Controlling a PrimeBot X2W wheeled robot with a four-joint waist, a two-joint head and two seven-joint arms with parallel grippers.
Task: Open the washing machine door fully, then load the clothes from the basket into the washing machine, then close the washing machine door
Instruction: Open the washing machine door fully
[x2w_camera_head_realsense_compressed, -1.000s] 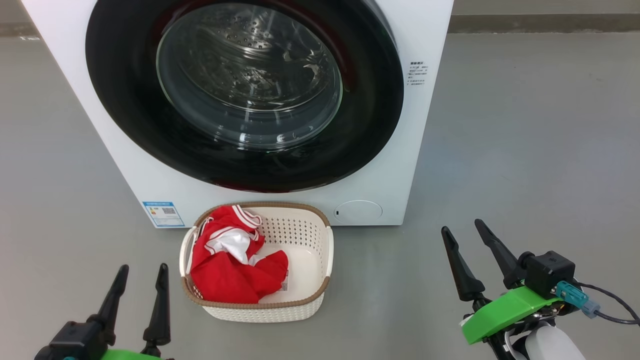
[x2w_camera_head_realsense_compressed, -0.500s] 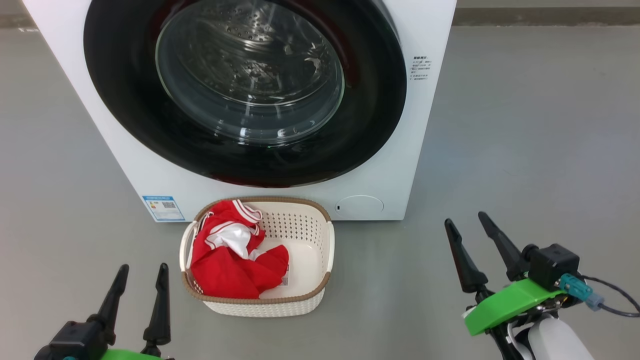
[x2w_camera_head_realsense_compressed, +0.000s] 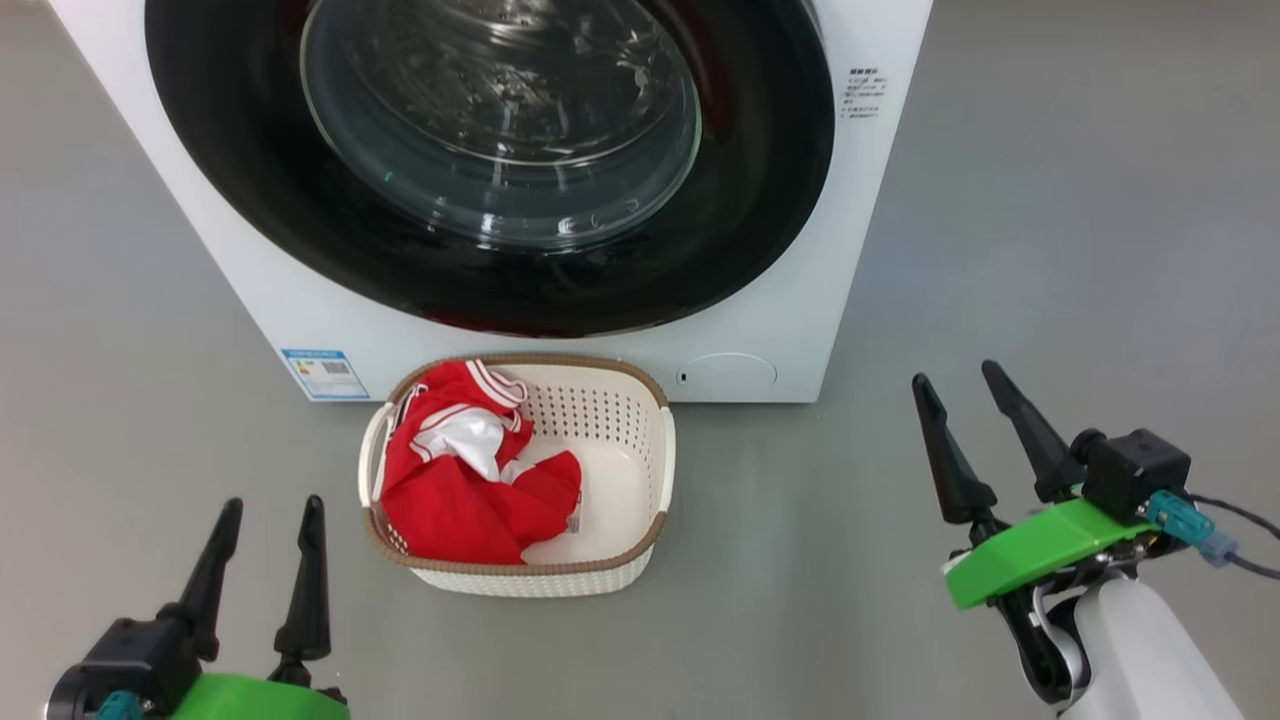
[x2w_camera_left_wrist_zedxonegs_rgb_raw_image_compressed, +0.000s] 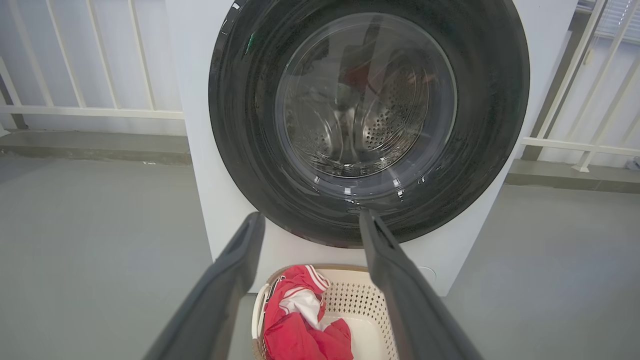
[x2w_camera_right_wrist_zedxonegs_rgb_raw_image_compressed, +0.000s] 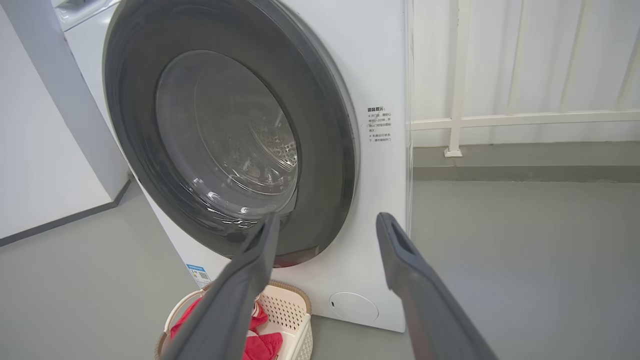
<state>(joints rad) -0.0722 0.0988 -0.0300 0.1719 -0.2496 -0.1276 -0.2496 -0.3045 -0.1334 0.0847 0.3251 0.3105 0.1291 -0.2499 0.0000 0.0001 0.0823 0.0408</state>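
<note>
The 2 hands, left hand (x2w_camera_head_realsense_compressed: 272, 503) and right hand (x2w_camera_head_realsense_compressed: 954, 373), hang released and empty, facing the shut washing machine door (x2w_camera_head_realsense_compressed: 500, 150). The clothes (x2w_camera_head_realsense_compressed: 460, 500) lie in the basket (x2w_camera_head_realsense_compressed: 655, 470) just below it, handy for loading.

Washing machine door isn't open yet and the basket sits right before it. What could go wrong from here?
The washing machine door is glossy and round, with no handle I can see; the right gripper might slip off its edge.
The basket stands close below the door, so an arm reaching in could knock it.
The clothes lie in a loose heap; a pinch may lift only part and drop some.
</note>
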